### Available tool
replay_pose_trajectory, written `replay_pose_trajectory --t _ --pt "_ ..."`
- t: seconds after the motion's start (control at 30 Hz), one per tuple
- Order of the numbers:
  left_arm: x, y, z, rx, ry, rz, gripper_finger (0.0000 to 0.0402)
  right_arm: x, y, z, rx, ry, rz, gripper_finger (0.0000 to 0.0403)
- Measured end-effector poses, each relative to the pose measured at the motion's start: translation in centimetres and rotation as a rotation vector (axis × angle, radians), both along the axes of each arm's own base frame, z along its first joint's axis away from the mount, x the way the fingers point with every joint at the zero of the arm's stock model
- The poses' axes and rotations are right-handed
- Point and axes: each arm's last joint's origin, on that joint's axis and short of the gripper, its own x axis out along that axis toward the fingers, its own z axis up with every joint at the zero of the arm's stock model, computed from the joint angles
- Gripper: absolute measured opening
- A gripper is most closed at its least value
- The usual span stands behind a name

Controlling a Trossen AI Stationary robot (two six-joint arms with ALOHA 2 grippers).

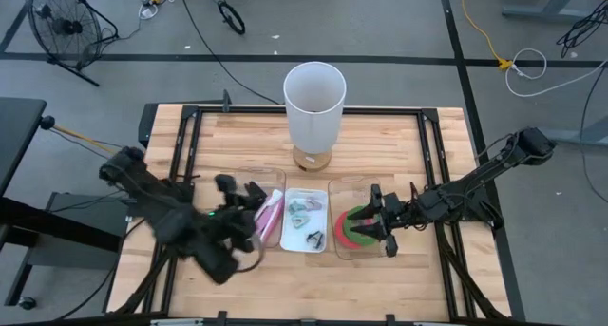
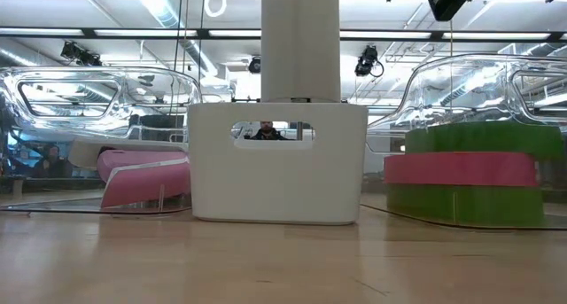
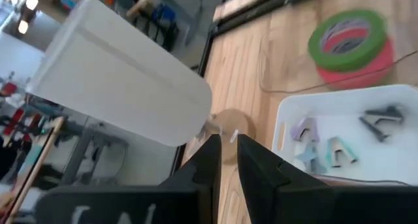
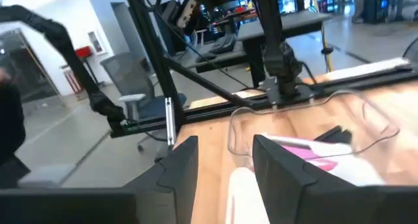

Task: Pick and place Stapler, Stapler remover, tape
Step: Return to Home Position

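The pink stapler [image 1: 272, 215] lies in the clear left tray [image 1: 269, 239]. Several staple removers [image 1: 306, 212] lie in the white middle tray [image 1: 306, 244]. The tape [image 1: 353, 229] is a stack of green and red rings [image 2: 465, 175] resting flat in the clear right tray [image 1: 342, 188]. My left gripper [image 1: 253, 195] hangs raised over the stapler's tray; its fingers [image 3: 225, 155] stand a narrow gap apart with nothing between them. My right gripper [image 1: 377, 221] hovers level over the right side of the tape stack, open [image 4: 225, 162] and holding nothing.
A tall white cylinder [image 1: 313, 103] stands on a round wooden base at the table's far middle, just behind the trays. A black metal frame [image 1: 190, 126] runs around the tabletop. Bare wood lies in front of the trays, toward the near edge.
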Motion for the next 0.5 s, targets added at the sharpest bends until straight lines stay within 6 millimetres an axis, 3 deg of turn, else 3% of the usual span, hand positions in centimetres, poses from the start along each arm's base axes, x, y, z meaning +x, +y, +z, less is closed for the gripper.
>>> replay_pose_trajectory --t 0.23,0.33,0.5 --pt "-5.1 -1.2 -0.1 -0.004 -0.127 -0.04 0.0053 -3.4 -2.2 1.1 -0.05 0.099 -0.07 0.0113" --pt "-7.3 -0.5 -2.2 0.007 -0.163 -0.06 0.0053 -5.3 -3.4 1.9 -0.028 0.103 -0.11 0.0095" --pt "-11.4 2.4 -7.5 -0.104 -0.261 -0.028 0.0053 -7.7 -4.8 3.3 -0.025 0.027 -0.132 0.0068"
